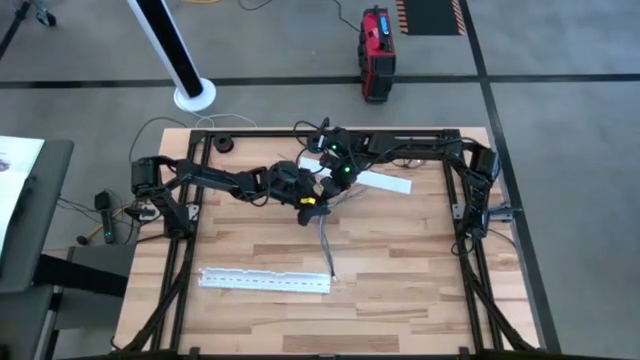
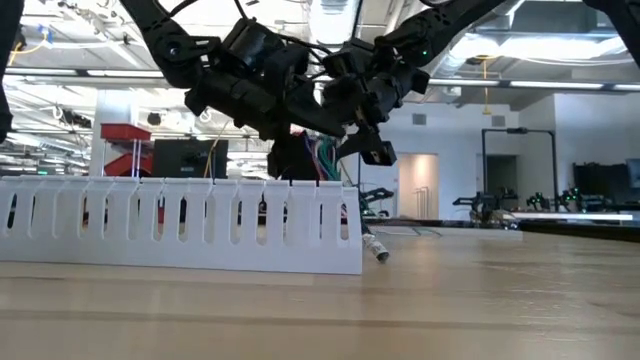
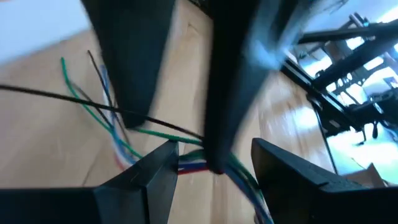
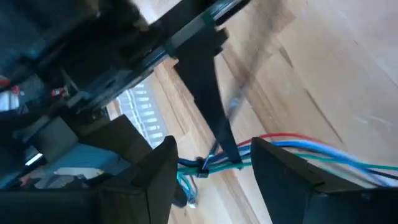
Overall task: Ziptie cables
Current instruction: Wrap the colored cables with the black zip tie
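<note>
Both arms are bunched up over the back-middle of the wooden worktop [image 1: 400, 270], basically nose to nose. The left end effector [image 1: 308, 200] and the right end effector [image 1: 338, 178] sit just beside each other, both raised off the wood, with the cables [image 1: 327, 238] running between them. From the right wrist view the bundle [image 4: 273, 152] of red, blue, green and white wires passes straight through the gap between that arm's fingers [image 4: 292, 180], which stand apart on either side of it, so I can't tell if they're actually pinching. Same story on the left wrist view: the wires [image 3: 124, 140] cross between its two dark fingers [image 3: 155, 180] and fan out loose over the wood beyond, so can't call that grip either. From above, the free end of the bunch trails down toward the front, ending near the right end of a long white slotted strip [image 1: 265, 281] lying flat. A second white strip [image 1: 385, 182] lies by the right end effector.
</note>
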You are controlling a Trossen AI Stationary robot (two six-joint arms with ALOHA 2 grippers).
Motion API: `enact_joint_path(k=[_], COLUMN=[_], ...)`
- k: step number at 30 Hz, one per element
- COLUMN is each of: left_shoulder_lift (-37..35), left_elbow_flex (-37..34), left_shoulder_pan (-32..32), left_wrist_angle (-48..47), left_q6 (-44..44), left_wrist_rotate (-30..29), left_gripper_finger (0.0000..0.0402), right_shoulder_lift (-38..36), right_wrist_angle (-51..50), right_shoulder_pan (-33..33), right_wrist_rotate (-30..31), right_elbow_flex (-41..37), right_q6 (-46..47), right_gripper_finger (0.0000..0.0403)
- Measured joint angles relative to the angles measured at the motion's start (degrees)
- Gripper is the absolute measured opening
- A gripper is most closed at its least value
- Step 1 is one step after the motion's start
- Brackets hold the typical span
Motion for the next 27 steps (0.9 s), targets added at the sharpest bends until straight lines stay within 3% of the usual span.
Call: enact_joint_path(k=[6,13,20,27], left_shoulder_lift=[0.00,0.00,0.07,0.00], left_elbow_flex=[0.00,0.00,-0.02,-0.02], left_shoulder_pan=[0.01,-0.01,0.06,0.06], left_wrist_angle=[1.90,1.63,0.74,-2.14], left_q6=[-0.46,-1.08,-1.85,-3.68], left_wrist_rotate=[-2.59,-4.05,-4.88,-5.30], left_gripper_finger=[0.0197,0.0197,0.0197,0.0197], right_shoulder_lift=[0.00,-0.02,-0.17,-0.07], right_wrist_angle=[1.70,1.03,0.75,3.20], right_shoulder_pan=[0.02,0.01,0.55,-1.04], right_wrist_rotate=[0.78,2.06,8.50,10.74], right_elbow_flex=[0.02,0.02,0.11,0.04], right_q6=[-0.74,-2.65,-2.69,-2.20], right_gripper_finger=[0.0152,0.0015,0.0001,0.0000])
